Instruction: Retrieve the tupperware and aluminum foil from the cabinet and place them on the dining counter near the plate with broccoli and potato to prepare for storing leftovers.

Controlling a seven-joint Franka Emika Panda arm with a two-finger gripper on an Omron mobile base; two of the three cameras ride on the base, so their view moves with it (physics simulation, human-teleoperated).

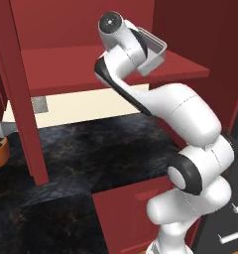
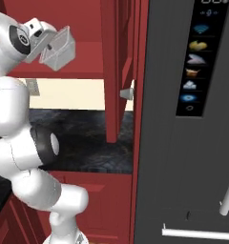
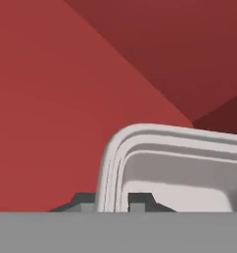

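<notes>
Fingertips of my end effector [image 3: 113, 201] pinch the near rim of the tupperware [image 1: 153, 52], which I hold tilted above the cabinet [image 1: 66, 69] shelf, its body stretching away from the wrist toward the cabinet's right side.

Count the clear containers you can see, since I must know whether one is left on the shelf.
1: the tupperware, tilted at the gripper, whose tips straddle its rim, above the cabinet shelf. The arm may hide others.
</notes>
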